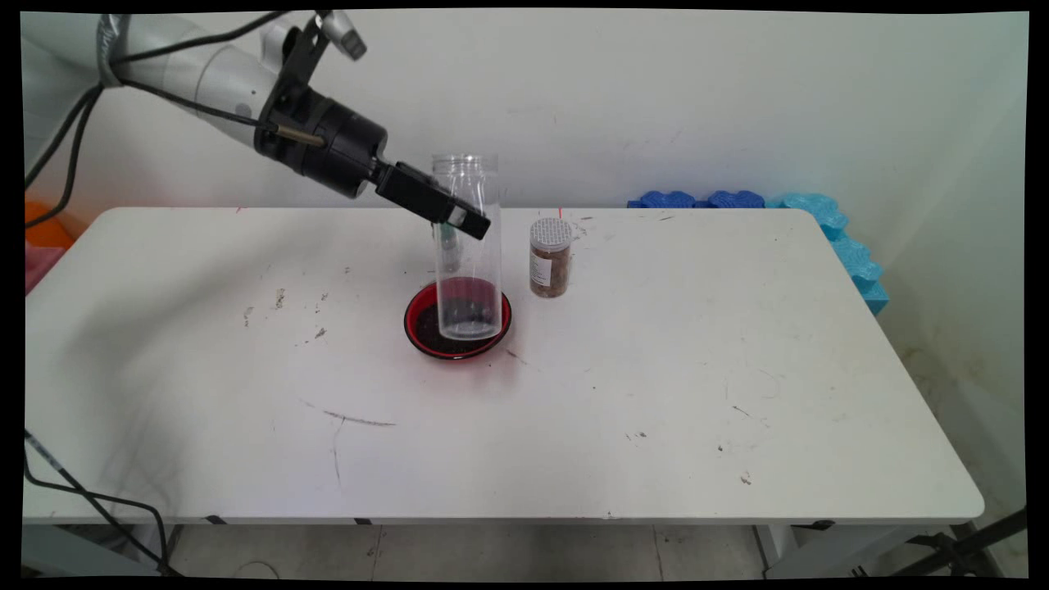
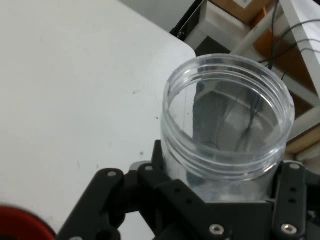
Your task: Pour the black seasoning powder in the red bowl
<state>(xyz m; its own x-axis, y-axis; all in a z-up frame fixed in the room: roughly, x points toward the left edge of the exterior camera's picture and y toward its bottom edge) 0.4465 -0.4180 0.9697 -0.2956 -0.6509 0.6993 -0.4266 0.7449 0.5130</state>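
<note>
The end effector (image 1: 456,220) is clenched around a tall clear jar (image 1: 467,246), whose base hangs in the air, with a red bowl (image 1: 418,315) below it on the bench (image 1: 656,369). A small spice jar (image 1: 550,257) stands just beyond.

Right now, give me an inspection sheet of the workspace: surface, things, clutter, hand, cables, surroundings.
Surface: white table, scuffed and specked with dark marks.
Things: tall clear jar, open-topped, bottom held in the air; red bowl with dark contents; small lidded jar of brown material stands apart, to the picture's right.
Clutter: nothing seen beyond the marks.
Hand: hand closed on the tall clear jar's upper part, one finger on each side in the hand view.
Cables: black cables hang from the arm; more near the floor at lower left.
Surroundings: pale wall; blue foam pieces behind the far right corner.
</note>
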